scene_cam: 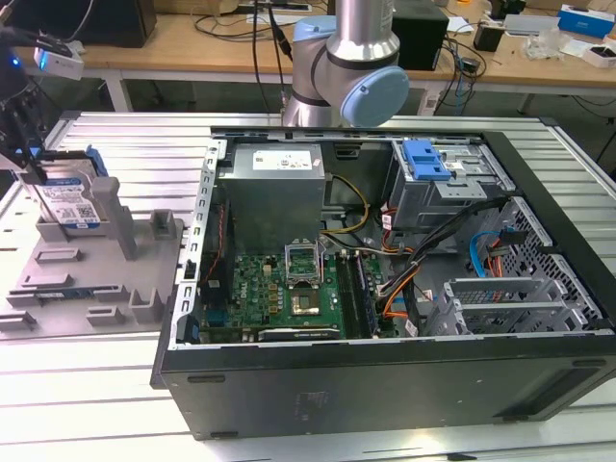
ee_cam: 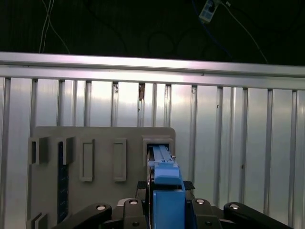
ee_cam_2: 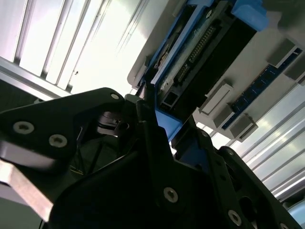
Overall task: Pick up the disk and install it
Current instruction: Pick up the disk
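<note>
The pincer (scene_cam: pixel 32 166) is hanging straight down at ten o'clock in the exterior view, its matte black fingers (ee_cam_2: pixel 147 133) clamping the glossy blue plastic edge of the disk (scene_cam: pixel 75 200). The flat, silver-grey disk is standing upright in a slot of the moulded grey holder (scene_cam: pixel 96 279), which is lying on the ribbed aluminium table (scene_cam: pixel 125 144). At three o'clock from the holder, an open black computer case (scene_cam: pixel 385 385) is lying on its side.
</note>
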Motion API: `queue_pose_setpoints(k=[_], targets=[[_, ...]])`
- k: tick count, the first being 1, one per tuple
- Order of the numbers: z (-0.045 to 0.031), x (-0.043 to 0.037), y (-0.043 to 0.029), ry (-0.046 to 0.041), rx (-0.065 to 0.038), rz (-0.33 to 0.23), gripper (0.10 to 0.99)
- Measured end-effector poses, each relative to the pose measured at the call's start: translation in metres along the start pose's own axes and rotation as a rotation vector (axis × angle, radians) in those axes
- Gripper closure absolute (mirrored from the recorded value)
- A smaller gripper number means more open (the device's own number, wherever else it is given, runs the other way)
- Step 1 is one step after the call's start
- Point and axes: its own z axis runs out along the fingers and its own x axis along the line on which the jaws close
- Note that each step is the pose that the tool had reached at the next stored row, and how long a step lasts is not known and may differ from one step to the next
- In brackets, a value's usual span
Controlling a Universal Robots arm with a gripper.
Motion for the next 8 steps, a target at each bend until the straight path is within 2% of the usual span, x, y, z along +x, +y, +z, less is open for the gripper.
queue_pose_setpoints(k=[2, 4, 6, 8], targets=[[-0.0041, 0.0001, 0.0001, 0.0000, 0.000, 0.000, 0.718], [-0.0116, 0.0000, 0.0003, 0.0000, 0.000, 0.000, 0.718], [-0.0225, -0.0002, 0.0006, 0.0000, 0.000, 0.000, 0.718], [-0.0287, -0.0003, 0.0008, 0.0000, 0.000, 0.000, 0.718]])
